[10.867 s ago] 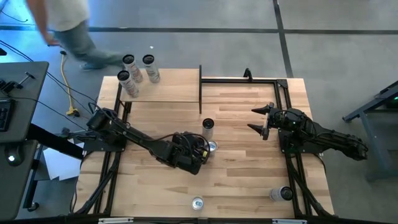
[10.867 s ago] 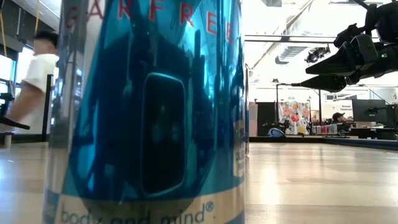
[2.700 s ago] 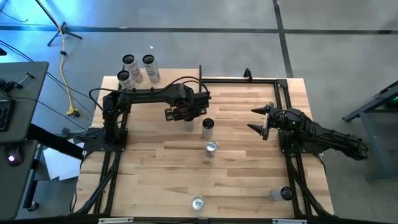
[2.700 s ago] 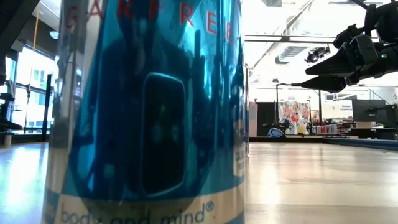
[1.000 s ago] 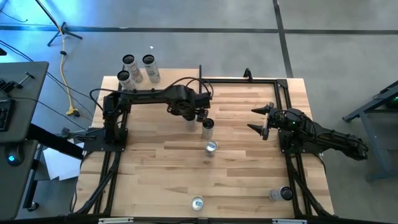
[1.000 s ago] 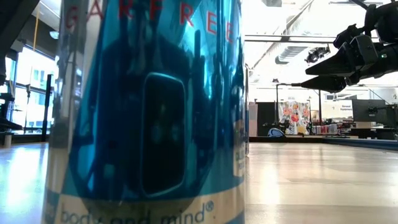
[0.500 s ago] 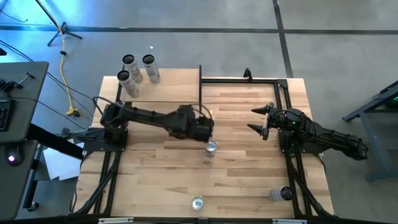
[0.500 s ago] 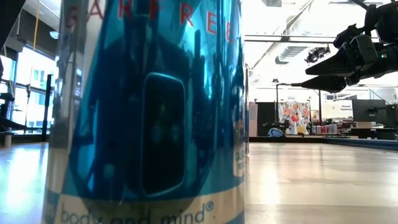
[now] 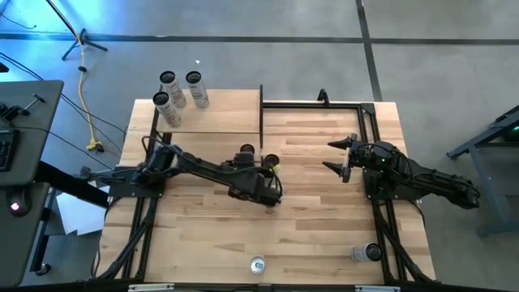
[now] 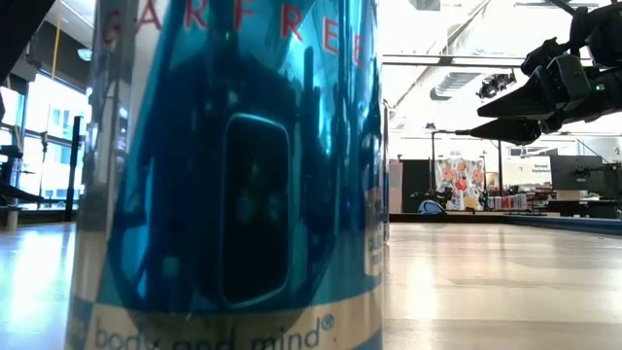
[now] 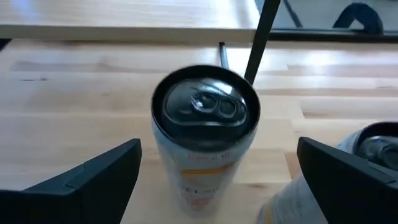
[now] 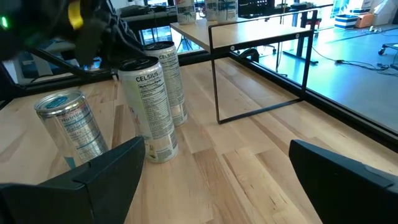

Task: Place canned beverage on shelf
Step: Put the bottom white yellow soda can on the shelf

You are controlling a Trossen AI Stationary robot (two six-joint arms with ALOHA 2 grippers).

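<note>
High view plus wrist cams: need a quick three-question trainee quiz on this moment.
1. True or false: the left gripper has its jaws shut on the black-topped white can.
2. How many upright black-topped cans stand on the pale wooden shelf board? A two, B three, C five.
3. Short answer: which gripper waits, jaws open, away from every can?

Key: 1 false, the jaws stand open either side of it. 2 B. 3 the right gripper.
</note>
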